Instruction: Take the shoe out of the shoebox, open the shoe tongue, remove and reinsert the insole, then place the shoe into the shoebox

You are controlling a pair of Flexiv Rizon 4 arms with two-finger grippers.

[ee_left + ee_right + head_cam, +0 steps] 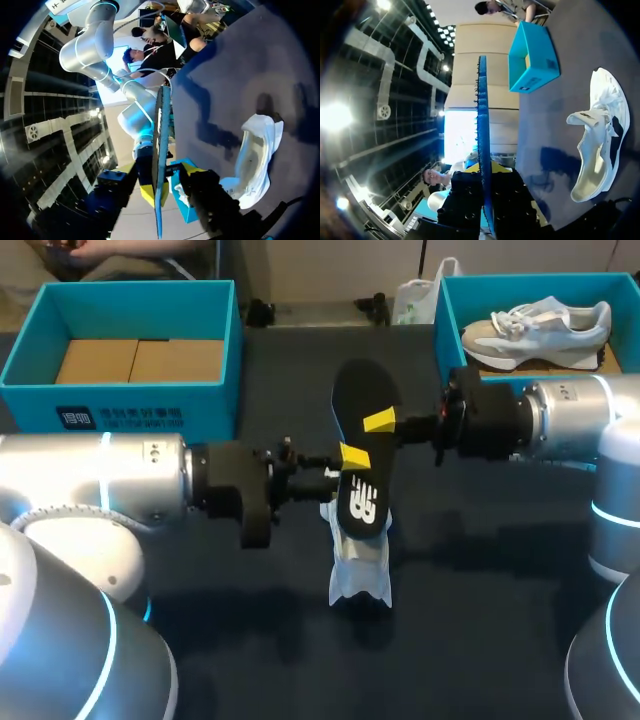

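A white logo mark sits on the black foam insole (368, 485). Small black print, too small to read, lines the teal cardboard shoebox's (205, 405) front wall.

The left arm (90, 490) and the right arm (585, 415) are fat, round tubes of shiny silver. Thin rings of blue light glow around them. Each arm ends in a chunky black part, and its black jaws have bright yellow tips (379, 421).

Dark table (480, 560) bears shoe (360, 575), 2 shoeboxes (200, 405).
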